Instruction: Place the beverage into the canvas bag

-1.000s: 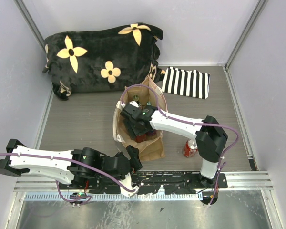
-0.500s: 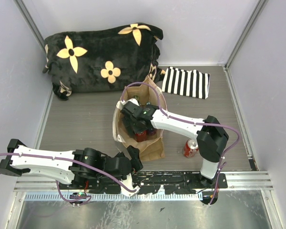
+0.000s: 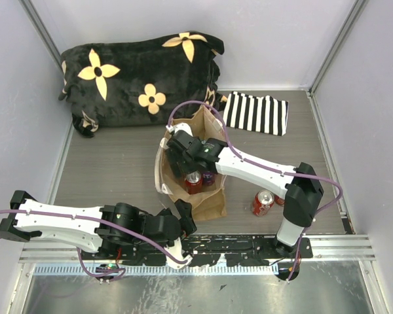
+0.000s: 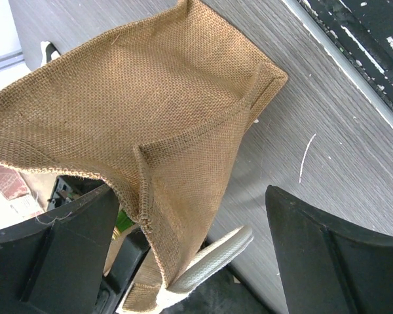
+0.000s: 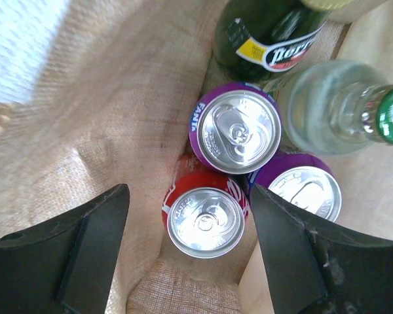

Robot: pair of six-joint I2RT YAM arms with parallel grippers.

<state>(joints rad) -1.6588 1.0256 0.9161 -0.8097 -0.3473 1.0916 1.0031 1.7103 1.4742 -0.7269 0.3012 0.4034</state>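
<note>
The tan canvas bag (image 3: 206,199) stands open at mid-table. A red can (image 3: 193,183) stands upright inside it beside a purple can (image 3: 208,176). My right gripper (image 3: 181,167) hovers open over the bag's mouth. In the right wrist view its jaws (image 5: 190,252) are spread wide above the red can (image 5: 206,219) and touch nothing. My left gripper (image 3: 173,214) is open at the bag's near left corner. In the left wrist view the bag's fabric (image 4: 157,111) and a white strap (image 4: 213,258) lie between its spread fingers (image 4: 334,255), which do not pinch them.
The bag also holds two purple cans (image 5: 236,131), a green Perrier bottle (image 5: 268,33) and a clear bottle with a green cap (image 5: 340,111). Another red can (image 3: 262,203) lies on the table right of the bag. A striped cloth (image 3: 255,112) and a black flowered cushion (image 3: 137,78) lie behind.
My right gripper has let go of the red can inside the bag and drawn up and toward the back. The can now stands uncovered. The left arm has not moved.
</note>
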